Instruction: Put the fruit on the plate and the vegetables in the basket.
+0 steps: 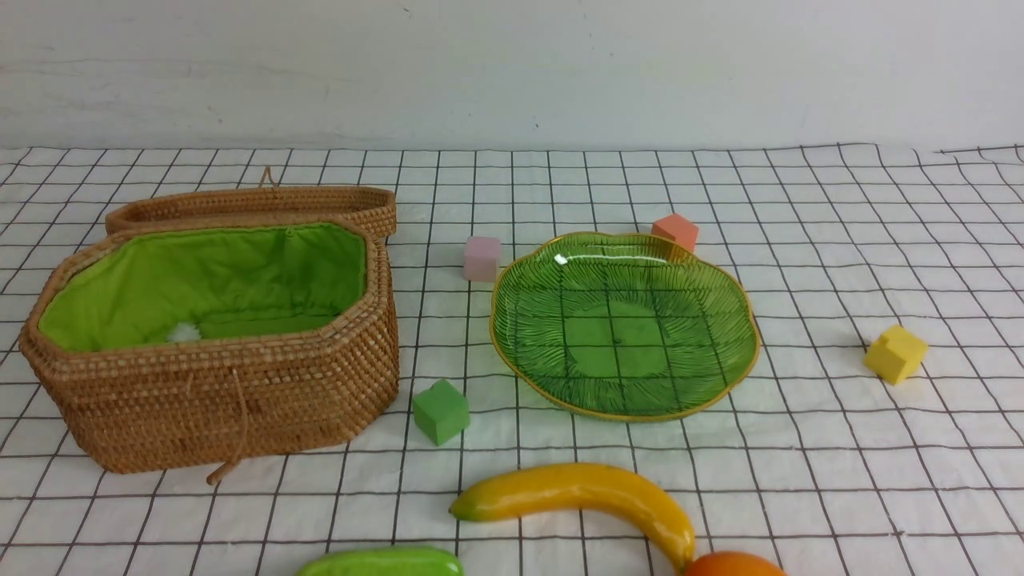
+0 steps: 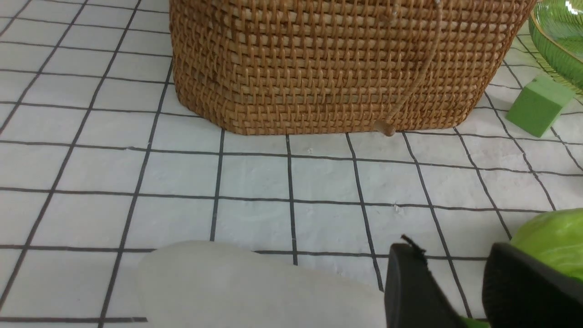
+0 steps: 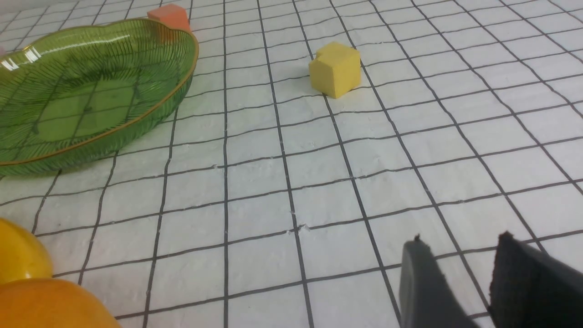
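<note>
The open wicker basket [image 1: 240,400] with green lining stands at the left, and the green glass plate [image 1: 512,336] lies to its right with nothing on it. Near the front edge lie the yellow banana [image 1: 584,492], the cucumber [image 1: 384,562] and the orange mango [image 1: 732,564]. In the left wrist view a white radish [image 2: 237,287] lies before the basket [image 2: 337,68]. My left gripper [image 2: 451,255] stands open over bare cloth, its fingers clear of the cucumber [image 2: 553,234]. My right gripper [image 3: 460,250] is open over bare cloth, away from the banana [image 3: 18,255], mango [image 3: 50,305] and plate [image 3: 150,109].
Foam cubes sit around the plate: pink [image 1: 482,258], orange [image 1: 676,232], yellow [image 1: 896,353] and green [image 1: 440,411]. The basket's lid [image 1: 256,206] lies behind it, and a cord [image 1: 236,432] hangs down its front. A small white tuft [image 1: 184,332] lies inside the basket.
</note>
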